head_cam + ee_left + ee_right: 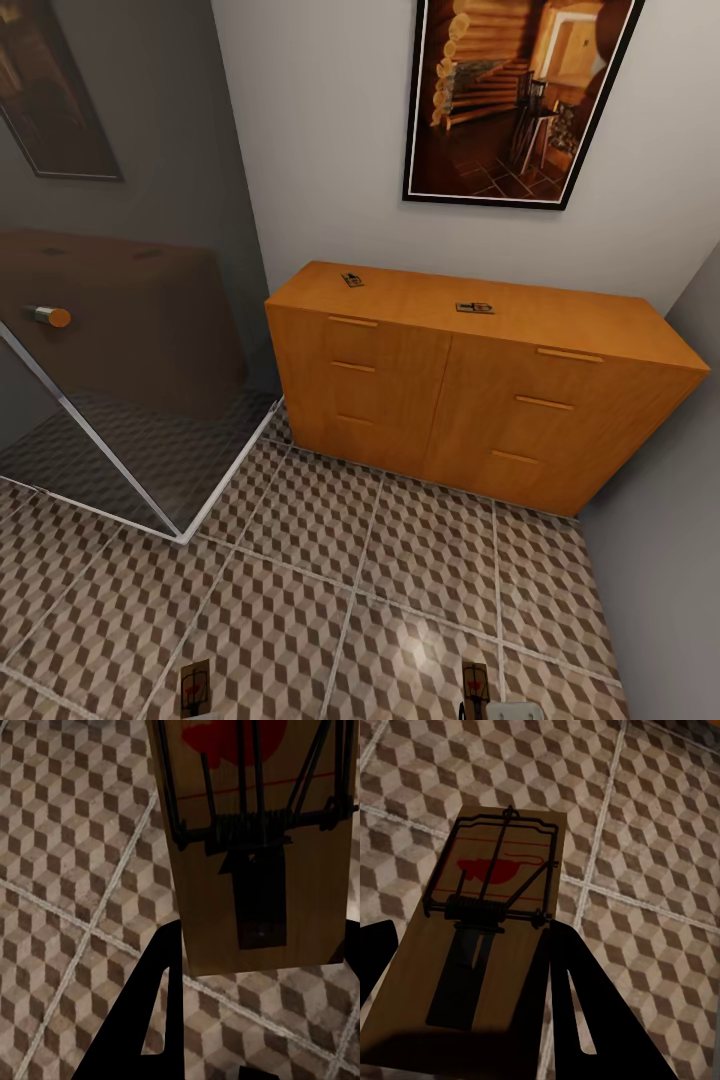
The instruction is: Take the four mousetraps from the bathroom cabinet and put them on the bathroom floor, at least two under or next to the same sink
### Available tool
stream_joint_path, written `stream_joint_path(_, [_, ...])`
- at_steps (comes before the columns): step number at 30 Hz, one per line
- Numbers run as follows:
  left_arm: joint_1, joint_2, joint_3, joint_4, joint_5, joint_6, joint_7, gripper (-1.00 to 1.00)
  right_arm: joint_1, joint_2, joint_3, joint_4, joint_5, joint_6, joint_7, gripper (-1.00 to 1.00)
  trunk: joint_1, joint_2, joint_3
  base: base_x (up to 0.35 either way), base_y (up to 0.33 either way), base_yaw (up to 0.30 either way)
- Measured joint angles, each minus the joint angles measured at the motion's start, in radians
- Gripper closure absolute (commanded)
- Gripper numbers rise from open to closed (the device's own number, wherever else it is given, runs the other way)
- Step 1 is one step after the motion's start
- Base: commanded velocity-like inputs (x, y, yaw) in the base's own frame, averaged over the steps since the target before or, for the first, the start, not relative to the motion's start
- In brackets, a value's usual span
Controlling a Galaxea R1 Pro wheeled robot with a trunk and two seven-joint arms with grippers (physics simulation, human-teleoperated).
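Note:
Two mousetraps lie on the flat top of the orange-brown cabinet (400, 380): one mousetrap (352, 279) near its left end, another mousetrap (475, 307) near the middle. My left gripper (262, 937) is shut on a third mousetrap (255, 832), held above the cube-patterned bathroom floor (67, 870). That trap appears at the head view's lower edge (195, 685). My right gripper (472, 930) is shut on a fourth mousetrap (487, 945), also over the floor (645, 832), and seen in the head view (475, 688). The sink is out of view.
A glass shower partition (120, 380) with a round handle (48, 316) stands left of the cabinet, its lower corner reaching onto the floor (400, 600). A grey wall (670, 520) closes the right side. A framed picture (515, 95) hangs above the cabinet.

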Motion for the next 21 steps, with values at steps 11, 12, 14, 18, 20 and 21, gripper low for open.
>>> stream_joint_path(11, [0.0,0.0,0.0,0.0,0.0,0.0,0.0,1.0,0.0,0.0,0.0,0.0,0.0,0.0,0.0,1.0,0.0,0.0,0.0,0.0,0.0,0.0])
stream_joint_path(12, [0.0,0.0,0.0,0.0,0.0,0.0,0.0,1.0,0.0,0.0,0.0,0.0,0.0,0.0,0.0,1.0,0.0,0.0,0.0,0.0,0.0,0.0])
stream_joint_path(14, [0.0,0.0,0.0,0.0,0.0,0.0,0.0,1.0,0.0,0.0,0.0,0.0,-0.001,0.0,0.0,1.0,0.0,0.0,0.0,0.0,0.0,0.0])
stream_joint_path(18, [0.0,0.0,0.0,0.0,0.0,0.0,0.0,1.0,0.0,0.0,0.0,0.0,-0.001,0.0,0.0,1.0,0.0,0.0,0.0,0.0,0.0,0.0])
stream_joint_path(20, [0.0,0.0,0.0,0.0,0.0,0.0,0.0,1.0,0.0,0.0,0.0,0.0,0.0,0.0,0.0,1.0,0.0,0.0,0.0,0.0,0.0,0.0])
stream_joint_path(21, [0.0,0.0,0.0,0.0,-0.001,0.0,0.0,1.0,0.0,0.0,0.0,0.0,0.0,0.0,0.0,1.0,0.0,0.0,0.0,0.0,0.0,0.0])
